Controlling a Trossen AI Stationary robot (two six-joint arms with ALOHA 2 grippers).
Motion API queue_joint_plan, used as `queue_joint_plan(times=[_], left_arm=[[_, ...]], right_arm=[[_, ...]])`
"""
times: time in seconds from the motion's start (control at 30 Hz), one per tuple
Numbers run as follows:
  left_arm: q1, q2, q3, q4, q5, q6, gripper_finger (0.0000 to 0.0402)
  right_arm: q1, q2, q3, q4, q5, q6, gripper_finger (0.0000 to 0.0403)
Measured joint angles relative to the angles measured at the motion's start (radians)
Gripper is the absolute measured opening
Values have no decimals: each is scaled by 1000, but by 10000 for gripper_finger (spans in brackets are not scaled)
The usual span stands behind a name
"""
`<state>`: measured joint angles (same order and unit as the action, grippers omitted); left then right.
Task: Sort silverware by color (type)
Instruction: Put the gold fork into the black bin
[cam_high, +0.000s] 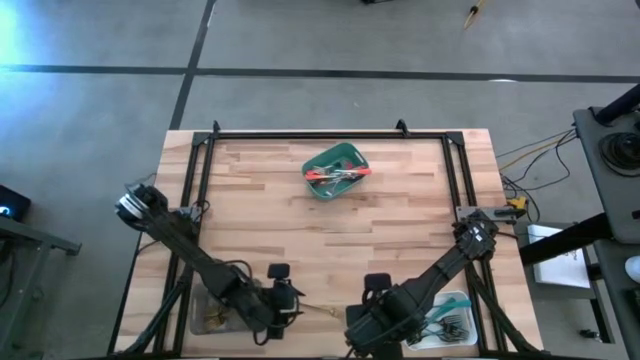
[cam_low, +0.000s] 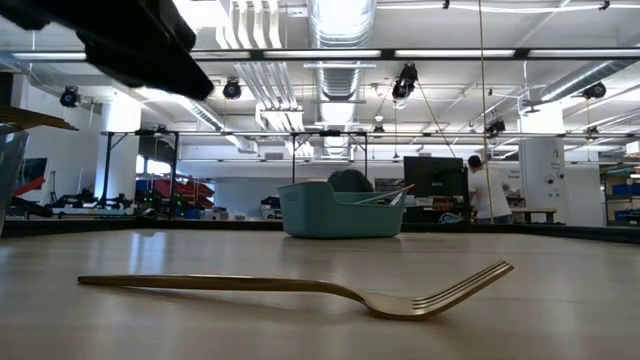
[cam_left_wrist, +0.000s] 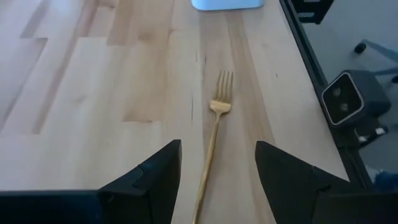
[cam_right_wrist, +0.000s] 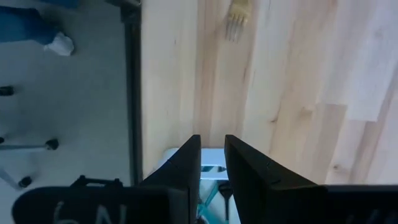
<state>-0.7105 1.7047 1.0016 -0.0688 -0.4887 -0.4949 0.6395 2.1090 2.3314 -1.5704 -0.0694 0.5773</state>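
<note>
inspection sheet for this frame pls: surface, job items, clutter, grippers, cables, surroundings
Surface: wooden table, bare planks mid-table.
Job's things: gold fork lying flat near the front edge; green tray at the back holds red-handled and silver pieces; white tray front right holds teal-handled pieces; grey tray front left, contents unclear.
Clutter: nothing seen.
Grippers: left gripper open, straddling the fork handle without touching it; right gripper over the table just left of the white tray, fingers nearly together, load unclear.
Cables: yellow and orange leads off the table's right side.
Surroundings: workshop; a person far behind.
</note>
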Motion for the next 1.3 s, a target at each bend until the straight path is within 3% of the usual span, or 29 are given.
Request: queue_joint_plan(times=[0.2,0.4,0.63,1.1,1.3], left_arm=[[1,100,0,72,1,52,190],[18,149,0,87,1,69,188],[51,192,0,118,5,95,156],[106,239,0,191,98,94,121],[105,265,5,194,211,59,121]], right_arm=[[-1,0,0,3,99,5,63],[-2,0,0,12,100,15,64],[-3,0,0,26,148,17,61],[-3,2,0,39,186,-3,61],[-3,2,0,36,186,-33,61]])
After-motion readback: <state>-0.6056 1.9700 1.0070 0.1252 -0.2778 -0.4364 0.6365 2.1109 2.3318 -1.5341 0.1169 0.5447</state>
